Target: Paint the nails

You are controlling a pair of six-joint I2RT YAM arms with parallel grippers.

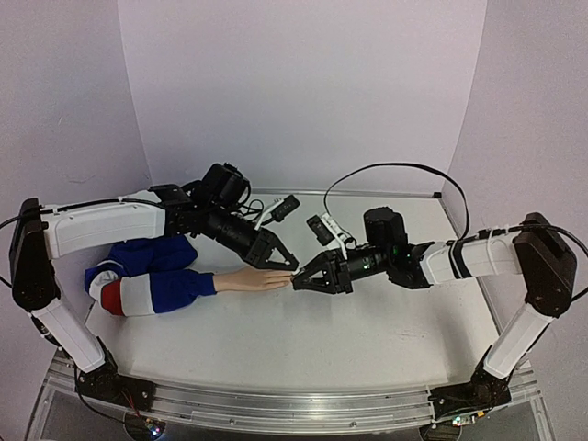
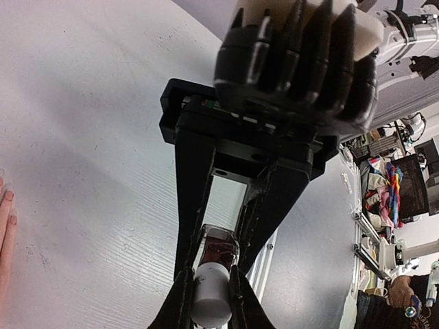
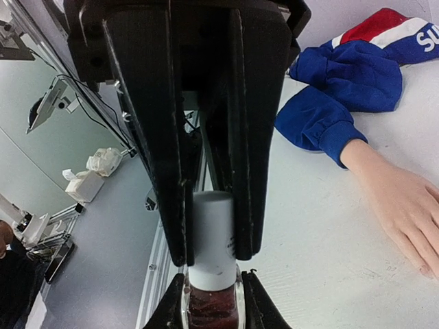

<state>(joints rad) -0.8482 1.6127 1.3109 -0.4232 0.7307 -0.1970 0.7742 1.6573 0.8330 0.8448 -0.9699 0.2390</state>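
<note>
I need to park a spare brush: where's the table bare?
Bare: the wide near strip of table, between the mannequin hand and the front rail. Crowded: centre, where left claw and right claw both grip the polish bottle.

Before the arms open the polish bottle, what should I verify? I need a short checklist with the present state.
1. Right claw shut on the glass bottle: ok.
2. Left claw shut on the white cap: ok.
3. Cap off the bottle: not ok, it sits on the neck.
4. Mannequin hand lying flat on the table, apart from both claws: ok.
5. Nails bare of polish: ok, on those in view.
</note>
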